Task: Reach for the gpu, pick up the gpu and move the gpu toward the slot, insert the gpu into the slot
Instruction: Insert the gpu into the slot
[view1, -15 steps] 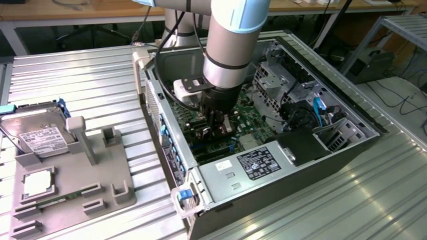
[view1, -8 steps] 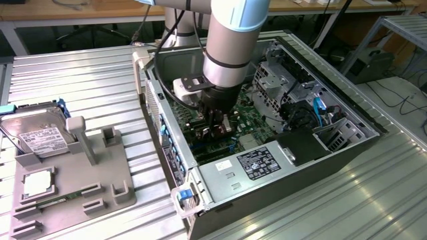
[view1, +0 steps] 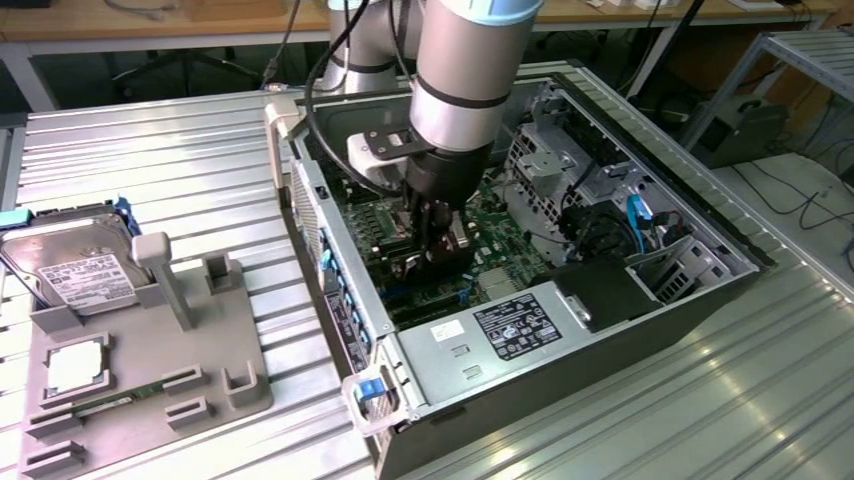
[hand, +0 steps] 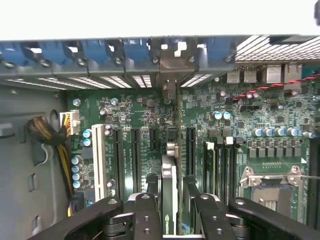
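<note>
Closest in the wrist view, the gripper (hand: 171, 182) straddles the gpu (hand: 169, 165), which stands on edge. Its fingers (hand: 151, 187) are parted, one just off each face with a thin dark gap, so they appear to grip nothing. The card runs away across the green motherboard (hand: 135, 110) in line with the long connectors. Its silver bracket (hand: 170, 62) meets the case's rear wall, and the slot lies hidden under its lower edge. The insertion step looks at or near its end. Any further move calls for keeping the fingers off the card's faces so it is not tilted. Whether the card is fully seated cannot be told. The exterior view adds the arm's gripper (view1: 438, 235) deep inside the open case (view1: 667, 300), and a hard drive (view1: 74, 265) well apart on the exterior view's left.
</note>
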